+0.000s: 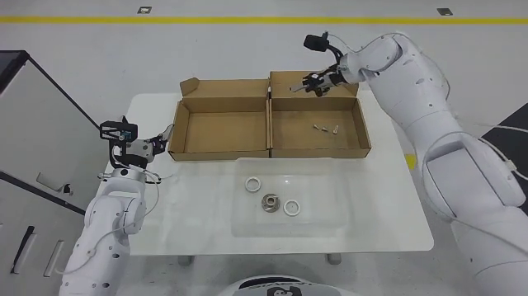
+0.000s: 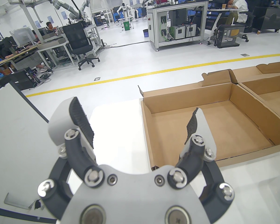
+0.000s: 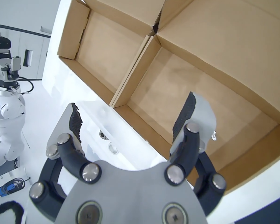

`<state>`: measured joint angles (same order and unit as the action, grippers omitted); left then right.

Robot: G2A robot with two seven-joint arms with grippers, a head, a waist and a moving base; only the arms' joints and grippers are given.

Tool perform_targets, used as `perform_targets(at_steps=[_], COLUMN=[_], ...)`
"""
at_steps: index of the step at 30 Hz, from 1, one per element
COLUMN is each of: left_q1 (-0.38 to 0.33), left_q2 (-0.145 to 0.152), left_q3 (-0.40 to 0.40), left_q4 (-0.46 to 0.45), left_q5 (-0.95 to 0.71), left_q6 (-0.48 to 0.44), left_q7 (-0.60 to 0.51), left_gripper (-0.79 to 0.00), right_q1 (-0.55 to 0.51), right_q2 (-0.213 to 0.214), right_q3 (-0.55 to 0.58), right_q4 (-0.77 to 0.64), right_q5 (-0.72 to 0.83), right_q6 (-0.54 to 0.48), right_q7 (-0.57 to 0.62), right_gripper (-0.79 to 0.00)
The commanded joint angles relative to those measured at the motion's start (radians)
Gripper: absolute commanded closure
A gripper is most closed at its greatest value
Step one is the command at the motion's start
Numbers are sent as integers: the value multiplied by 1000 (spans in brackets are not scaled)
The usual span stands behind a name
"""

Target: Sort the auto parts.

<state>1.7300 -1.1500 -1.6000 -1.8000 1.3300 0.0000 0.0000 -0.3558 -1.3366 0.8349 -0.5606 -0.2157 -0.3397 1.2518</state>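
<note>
Bright, even indoor light fell from overhead.
The white counter [image 1: 388, 205] glared pale; soft shadows lay inside the cardboard boxes [image 1: 223, 127]. Both wrist views bent straight lines outward near their edges.

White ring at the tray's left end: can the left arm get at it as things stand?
Probably yes: the left arm, jaws open, is at the table's left edge, and the white ring lies uncovered in the tray, nothing between.

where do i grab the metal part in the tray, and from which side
Probably across its outer rim, straight from above: the metal part looks round and lies flat in the tray. A white ring sits close beside it, so pinch clear of that side.
</note>
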Motion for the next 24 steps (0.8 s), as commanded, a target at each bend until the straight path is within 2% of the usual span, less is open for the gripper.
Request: perform_targets(at_steps=[1,10,19,24], left_q1=[0,0,0,0], left_q2=[0,0,0,0], left_q3=[0,0,0,0], left_q4=[0,0,0,0], left_q5=[0,0,0,0], left_q6=[0,0,0,0], left_q7=[0,0,0,0], left_gripper=[-785,-785,-785,-785], right_q1=[-26,-195,-399,-494], right_q2=[27,154,281,353], right_q3=[38,257,412,465], right_q4=[-50,-279,-529,-616], right_q5=[12,121,252,398], right_q6=[0,-11,55,55], right_q7=[31,217,284,284], right_gripper=[-785,-785,-785,-785])
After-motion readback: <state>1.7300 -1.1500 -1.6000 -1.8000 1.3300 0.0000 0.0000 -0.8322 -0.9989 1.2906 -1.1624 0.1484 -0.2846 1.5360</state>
